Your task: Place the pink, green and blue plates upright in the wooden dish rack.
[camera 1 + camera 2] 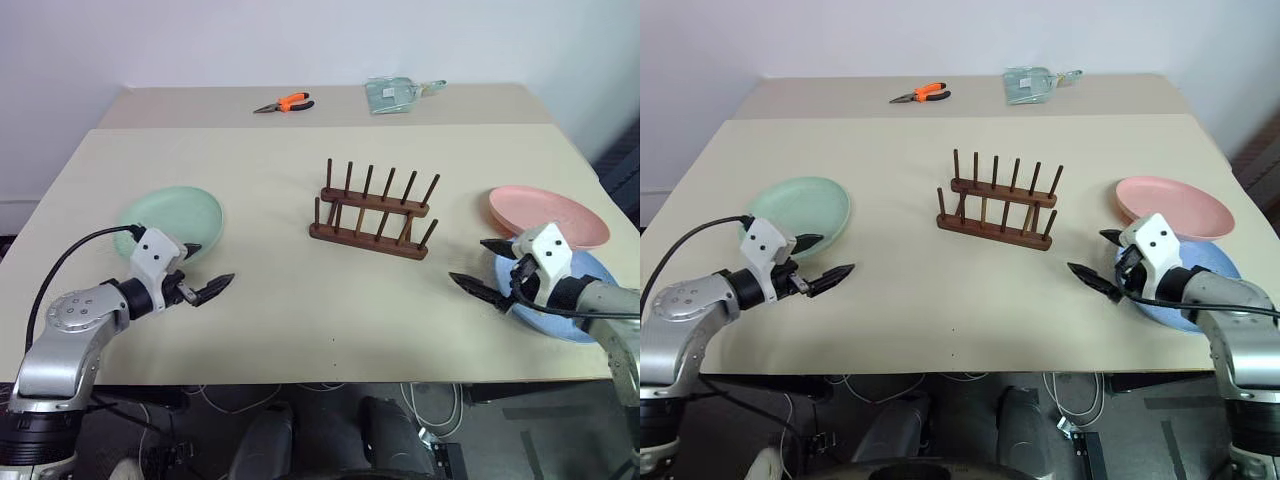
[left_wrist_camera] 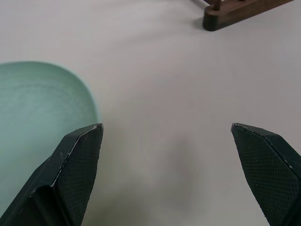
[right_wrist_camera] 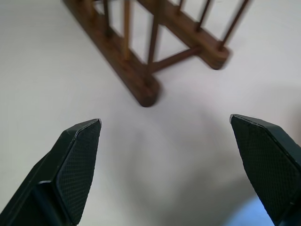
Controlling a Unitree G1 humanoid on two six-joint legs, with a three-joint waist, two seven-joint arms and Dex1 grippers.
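Rack (image 1: 373, 210) sits empty mid-surface (image 1: 280, 300); I see the green plate (image 1: 170, 219) flat at left, pink plate (image 1: 548, 215) at right, its near edge over the blue plate (image 1: 1200, 285). My left claw (image 1: 207, 268) and right claw (image 1: 478, 268) hover spread wide, empty.

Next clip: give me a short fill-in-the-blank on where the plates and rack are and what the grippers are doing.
1. The wooden dish rack holds ____ plates.
2. The pink plate lies beside the ____ plate on the robot's right.
3. The left gripper, open, hovers next to the ____ plate.
4. The right gripper is ____ and holds nothing.

Missing words: no; blue; green; open
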